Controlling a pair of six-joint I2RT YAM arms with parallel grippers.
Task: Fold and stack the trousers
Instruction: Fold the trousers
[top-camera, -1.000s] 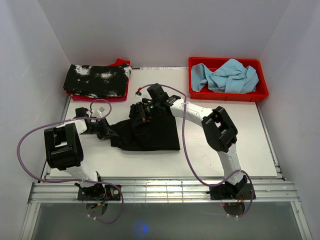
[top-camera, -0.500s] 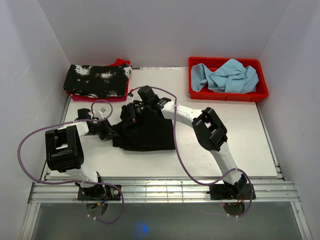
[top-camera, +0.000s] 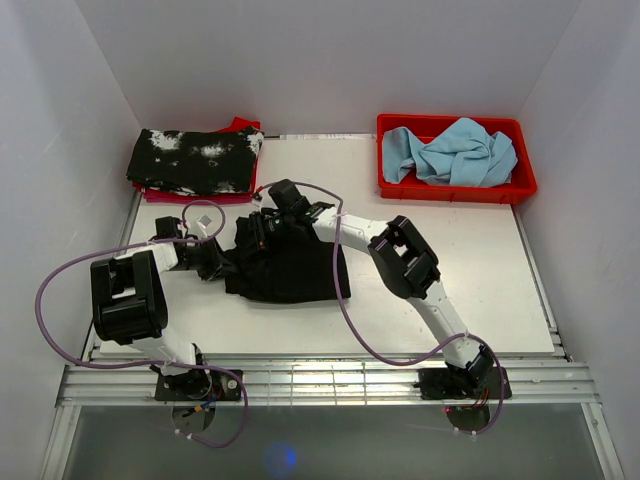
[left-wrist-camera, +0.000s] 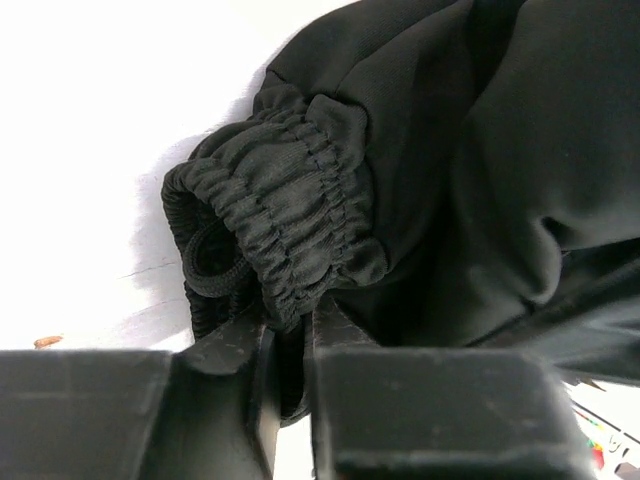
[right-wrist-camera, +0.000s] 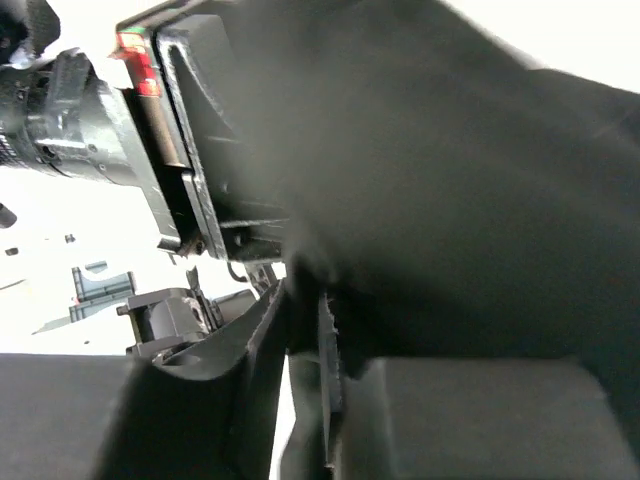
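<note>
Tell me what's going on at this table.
Two robot arms are folding the trousers, a black bundle on the table. The left gripper pinches a gathered elastic hem at the bundle's left edge; the right gripper reaches across and grips cloth near its far-left corner. A splotched garment lies folded at the back left.
</note>
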